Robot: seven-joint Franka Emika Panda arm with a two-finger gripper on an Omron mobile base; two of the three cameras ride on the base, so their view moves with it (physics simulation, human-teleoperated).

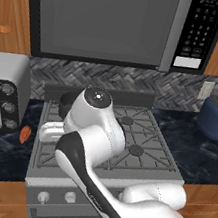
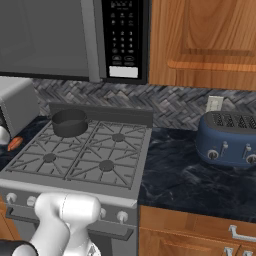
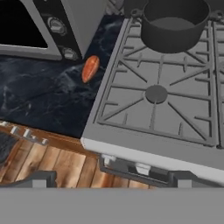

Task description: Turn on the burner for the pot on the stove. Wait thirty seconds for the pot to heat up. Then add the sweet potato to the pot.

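Pot (image 2: 69, 122) sits on stove's (image 2: 75, 187) rear-left burner; sweet potato (image 3: 90, 68) lies on counter (image 3: 39, 100) left of it, by toaster oven (image 3: 43, 26). Gripper opening: can't tell, nothing visibly held. Likely knob step first; reach front knobs (image 2: 121, 216).

Colours I am seeing across the kitchen.
I am viewing a grey stove (image 2: 75, 165), a dark-grey pot (image 3: 174, 24), an orange-red sweet potato (image 3: 90, 68) lying on dark blue marbled counter (image 3: 39, 100), and a blue toaster (image 2: 227, 137).
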